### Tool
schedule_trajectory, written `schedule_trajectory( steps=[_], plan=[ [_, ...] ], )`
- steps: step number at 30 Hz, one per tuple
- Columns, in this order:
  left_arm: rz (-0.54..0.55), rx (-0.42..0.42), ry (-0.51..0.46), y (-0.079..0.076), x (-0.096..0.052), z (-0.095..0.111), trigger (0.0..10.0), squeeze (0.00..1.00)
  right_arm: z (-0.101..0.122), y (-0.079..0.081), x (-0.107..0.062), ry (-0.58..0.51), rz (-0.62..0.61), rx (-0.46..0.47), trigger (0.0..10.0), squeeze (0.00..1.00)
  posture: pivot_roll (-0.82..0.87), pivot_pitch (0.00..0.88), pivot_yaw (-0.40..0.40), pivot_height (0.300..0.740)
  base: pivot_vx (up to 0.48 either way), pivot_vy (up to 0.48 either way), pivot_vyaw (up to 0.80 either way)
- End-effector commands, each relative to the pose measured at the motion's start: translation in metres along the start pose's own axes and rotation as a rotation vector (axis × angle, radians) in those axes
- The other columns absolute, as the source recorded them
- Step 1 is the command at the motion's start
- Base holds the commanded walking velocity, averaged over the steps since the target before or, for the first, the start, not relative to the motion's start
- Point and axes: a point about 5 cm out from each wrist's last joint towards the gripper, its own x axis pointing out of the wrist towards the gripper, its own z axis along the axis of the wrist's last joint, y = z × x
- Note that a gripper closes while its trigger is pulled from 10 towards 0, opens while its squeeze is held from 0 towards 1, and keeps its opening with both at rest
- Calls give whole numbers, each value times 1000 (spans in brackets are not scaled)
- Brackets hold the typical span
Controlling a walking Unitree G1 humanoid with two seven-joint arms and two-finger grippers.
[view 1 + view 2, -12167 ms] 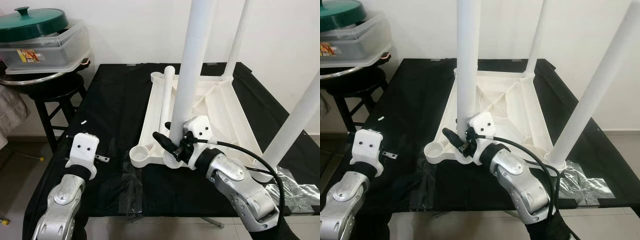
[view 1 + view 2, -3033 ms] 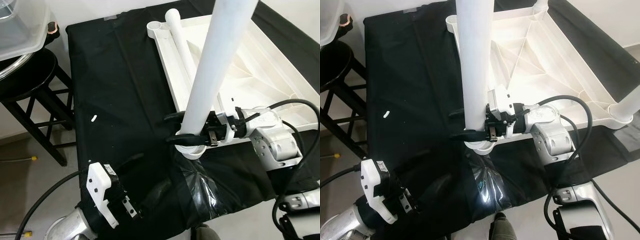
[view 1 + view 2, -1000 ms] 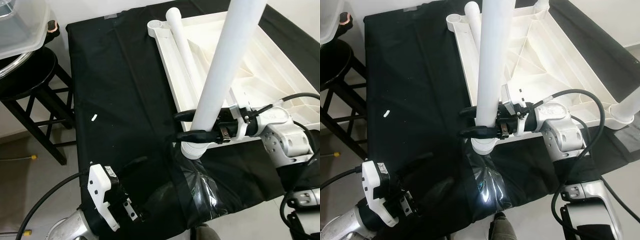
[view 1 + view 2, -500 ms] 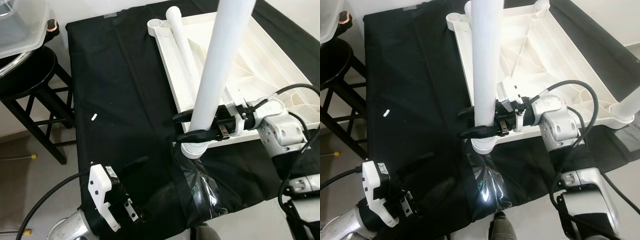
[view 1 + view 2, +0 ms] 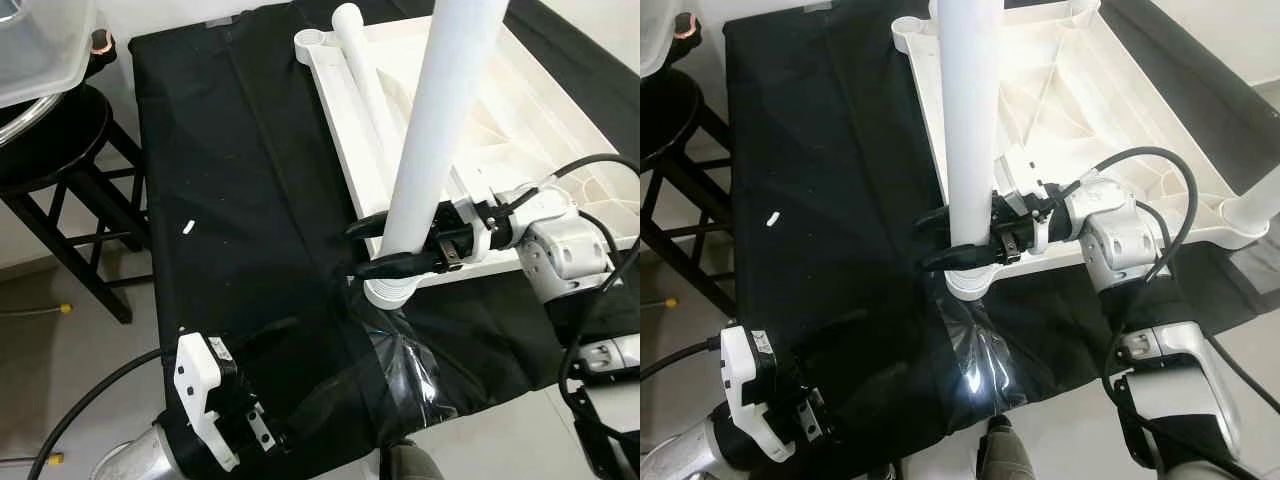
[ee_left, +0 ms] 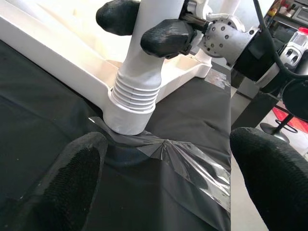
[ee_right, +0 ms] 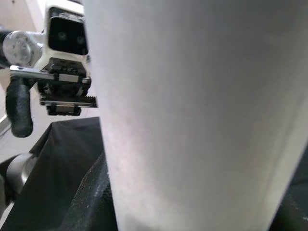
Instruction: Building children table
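Note:
The white children's table top (image 5: 520,110) lies upside down on a black cloth. One white leg (image 5: 440,130) stands in its near left corner, with the ribbed base (image 5: 388,291) in the socket. My right gripper (image 5: 380,247) is shut on this leg just above the base, one black finger on each side. A loose leg (image 5: 362,80) lies inside the top along its left rim. Another fitted leg (image 5: 1260,208) rises at the right corner. My left gripper (image 6: 168,178) hovers low over the cloth in front of the socket, open and holding nothing.
The black cloth (image 5: 240,180) covers the work table; a patch of clear tape (image 5: 410,370) shines near its front edge. A black stool (image 5: 50,150) with a clear plastic container (image 5: 40,40) stands to the left. A small white scrap (image 5: 187,227) lies on the cloth.
The held leg has swung from leaning right to a little more upright, with my right gripper still clamped on it. The left arm has moved across and a little down.

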Motion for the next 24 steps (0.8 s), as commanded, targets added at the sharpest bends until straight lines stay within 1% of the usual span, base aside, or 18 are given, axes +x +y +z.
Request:
schedule_trajectory(
  steps=[1,3,5,21,24],
  plan=[
    [-10,-2,26,-2,-4,0,10000,0,-10,7,9,23,62,40,10000,0,53,385,39,740,0,0,0],
    [-8,-2,28,-2,-4,0,10000,0,-7,8,14,12,81,30,10000,0,54,385,39,740,0,0,0],
    [-8,-2,28,-2,-4,0,10000,0,-7,7,14,8,79,30,10000,0,54,385,38,740,0,0,0],
    [-11,-6,30,-2,-4,-1,10000,0,-19,21,9,31,84,74,10000,0,49,384,38,740,0,0,0],
    [-11,-6,30,-2,-3,-1,10000,0,-20,23,9,9,54,90,10000,0,47,381,36,740,0,0,0]
  ],
)
